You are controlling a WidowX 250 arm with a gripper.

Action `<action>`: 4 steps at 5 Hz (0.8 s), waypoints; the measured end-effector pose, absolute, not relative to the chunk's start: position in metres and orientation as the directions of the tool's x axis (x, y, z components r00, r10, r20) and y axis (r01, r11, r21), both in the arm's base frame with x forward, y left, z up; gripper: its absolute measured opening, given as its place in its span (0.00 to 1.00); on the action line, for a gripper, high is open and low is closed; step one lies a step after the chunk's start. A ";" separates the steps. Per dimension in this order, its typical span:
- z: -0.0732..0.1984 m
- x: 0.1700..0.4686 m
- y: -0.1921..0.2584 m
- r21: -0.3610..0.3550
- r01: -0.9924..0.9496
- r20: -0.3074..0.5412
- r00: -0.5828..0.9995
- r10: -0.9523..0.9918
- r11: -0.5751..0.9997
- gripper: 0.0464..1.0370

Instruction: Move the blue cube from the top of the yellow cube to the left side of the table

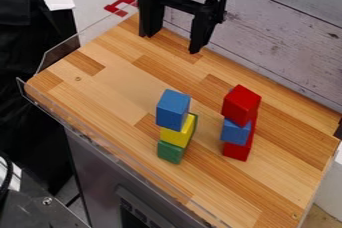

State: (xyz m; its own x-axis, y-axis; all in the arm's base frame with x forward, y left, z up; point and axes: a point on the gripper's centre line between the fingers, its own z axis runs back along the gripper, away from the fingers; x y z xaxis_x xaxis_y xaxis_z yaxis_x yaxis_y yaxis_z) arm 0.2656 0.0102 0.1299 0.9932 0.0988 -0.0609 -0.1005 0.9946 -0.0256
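A robotics lab, by the look of it — a black claw point(171, 44) hangs over a wooden bench point(120, 77) with clear edging point(60, 55), a bolted metal plate point(40, 214) and black cable point(9, 171) near its corner.

On the tabletop point(120, 84), a three-tier left stack point(175, 136) is positioned beside a three-tier right stack point(236, 132), as viewed; the tabletop is backed by a wall point(280, 32).
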 end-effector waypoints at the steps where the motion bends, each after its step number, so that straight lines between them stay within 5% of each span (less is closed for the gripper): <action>1: 0.121 0.263 0.010 -0.026 -0.102 -0.093 0.991 0.099 0.994 0.96; 4: 0.123 0.244 -0.003 -0.077 -0.160 -0.097 0.984 0.152 0.984 0.96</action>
